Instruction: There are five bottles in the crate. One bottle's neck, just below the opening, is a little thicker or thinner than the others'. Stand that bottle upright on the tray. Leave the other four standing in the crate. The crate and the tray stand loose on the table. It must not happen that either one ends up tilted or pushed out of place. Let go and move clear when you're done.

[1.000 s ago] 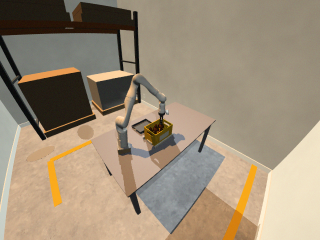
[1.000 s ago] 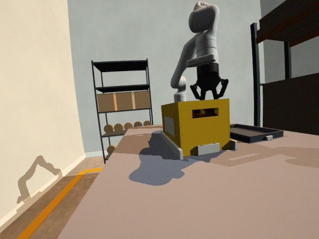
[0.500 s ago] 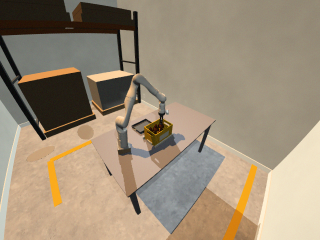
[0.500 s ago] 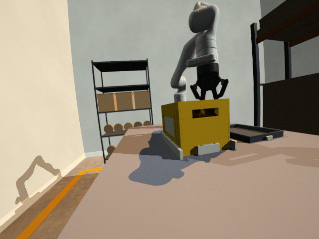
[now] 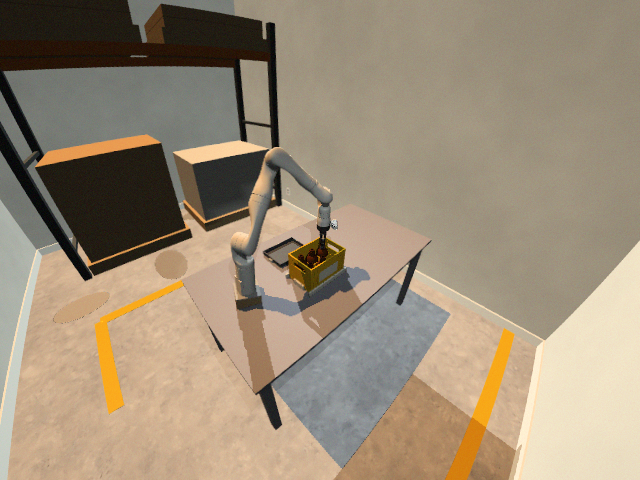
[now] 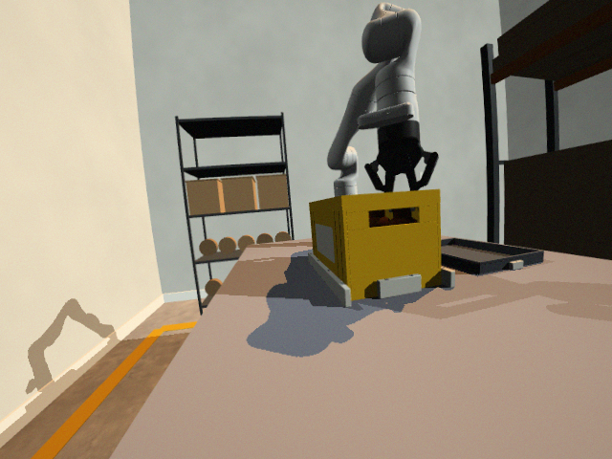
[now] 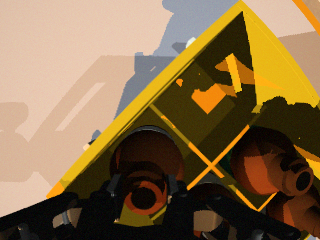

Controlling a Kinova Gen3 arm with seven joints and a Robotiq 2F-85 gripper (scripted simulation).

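Bottle [image 7: 144, 172] stands in a corner cell of the yellow crate [image 6: 390, 244]; gripper [image 7: 143, 195] reaches down into the crate, fingers narrowed and clamped on its neck. More brown bottles [image 7: 267, 160] stand in neighbouring cells. Tray [image 6: 487, 255] lies just beside the crate.
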